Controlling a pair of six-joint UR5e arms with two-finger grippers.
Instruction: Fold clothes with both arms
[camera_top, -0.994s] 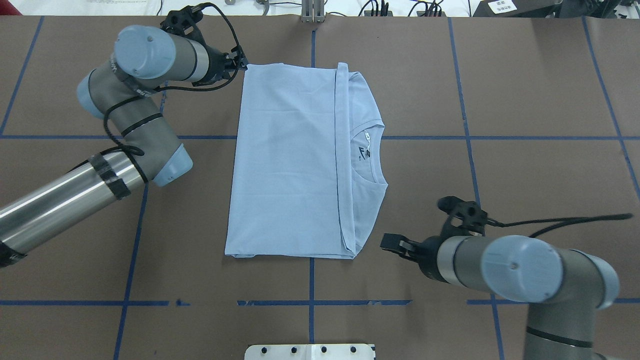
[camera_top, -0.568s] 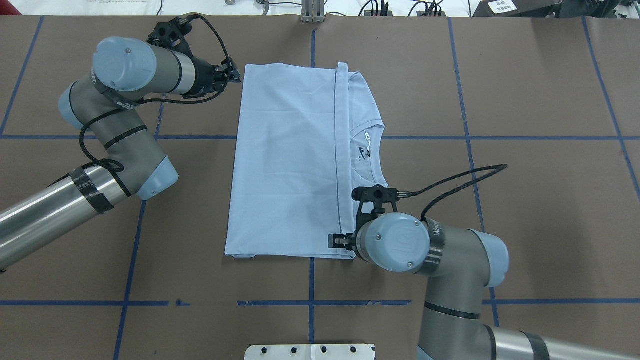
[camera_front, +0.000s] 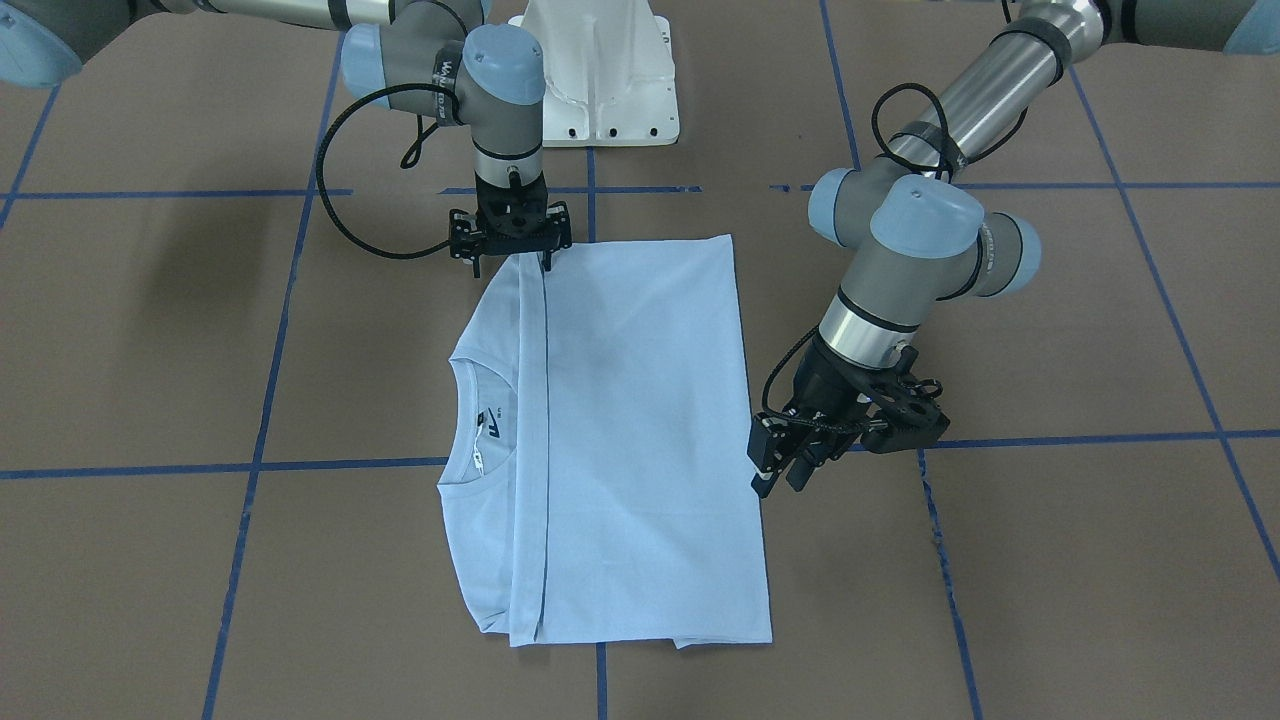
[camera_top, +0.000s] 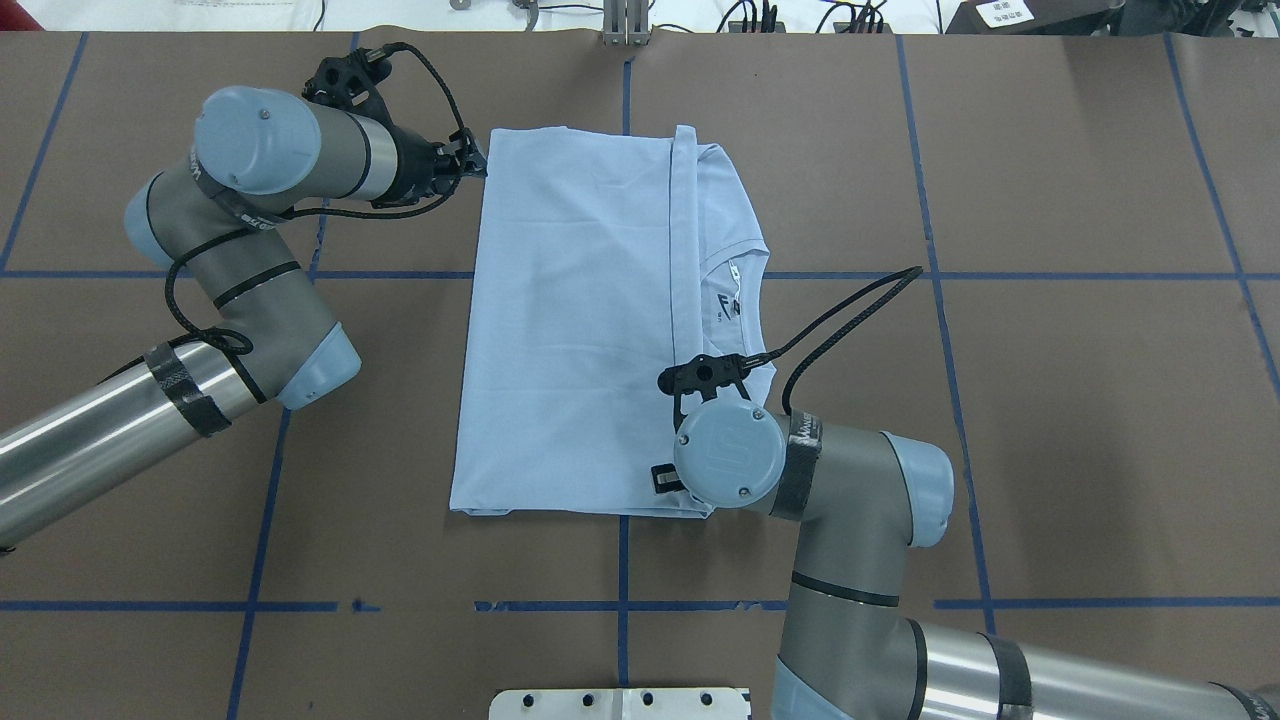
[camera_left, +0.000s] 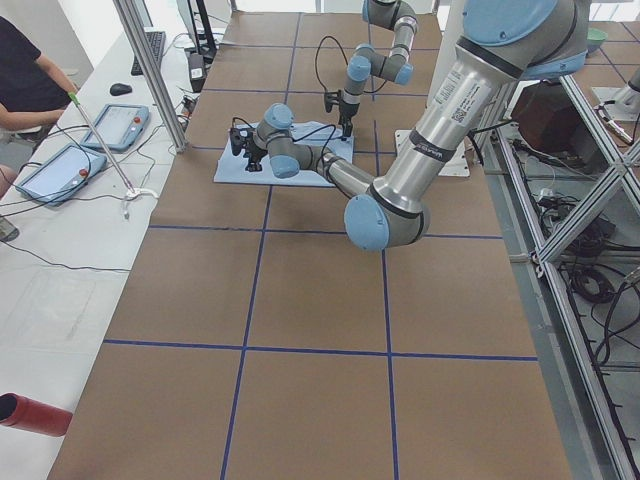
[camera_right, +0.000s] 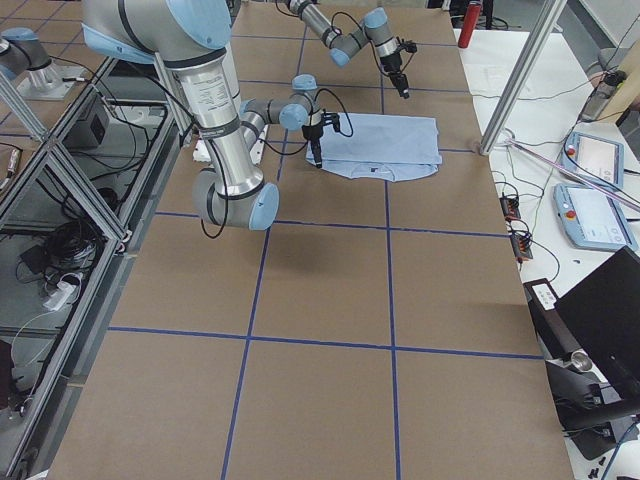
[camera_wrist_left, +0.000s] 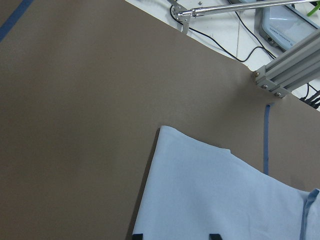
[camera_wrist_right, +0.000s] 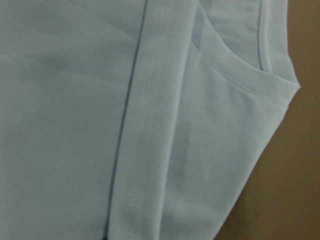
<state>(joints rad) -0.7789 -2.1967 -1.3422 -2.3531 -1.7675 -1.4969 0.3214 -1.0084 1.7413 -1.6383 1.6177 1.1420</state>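
The pale light-blue T-shirt (camera_top: 570, 320) lies folded into a flat rectangle on the brown table, with its collar and dark neck label (camera_top: 730, 303) showing at the right. It also shows in the front view (camera_front: 640, 420). My left gripper (camera_top: 476, 160) is open just off the shirt's far left corner; its wrist view shows both fingertips (camera_wrist_left: 137, 236) over the shirt's edge (camera_wrist_left: 225, 195). My right gripper (camera_front: 511, 262) is open and points down at the shirt's near edge by the hem band, one finger over the cloth. From overhead it (camera_top: 665, 480) is mostly hidden under its wrist. The chest print is hidden.
The white pedestal base (camera_front: 600, 80) stands at the table's near edge. An aluminium post (camera_top: 625, 25) and cables sit at the far edge. Blue tape lines (camera_top: 930, 270) cross the table. An operator (camera_left: 30, 90) and tablets (camera_left: 110, 125) are beyond the far side.
My right arm has swung left from beside the shirt to above its near right corner. My left gripper has drawn slightly back from the far left corner.
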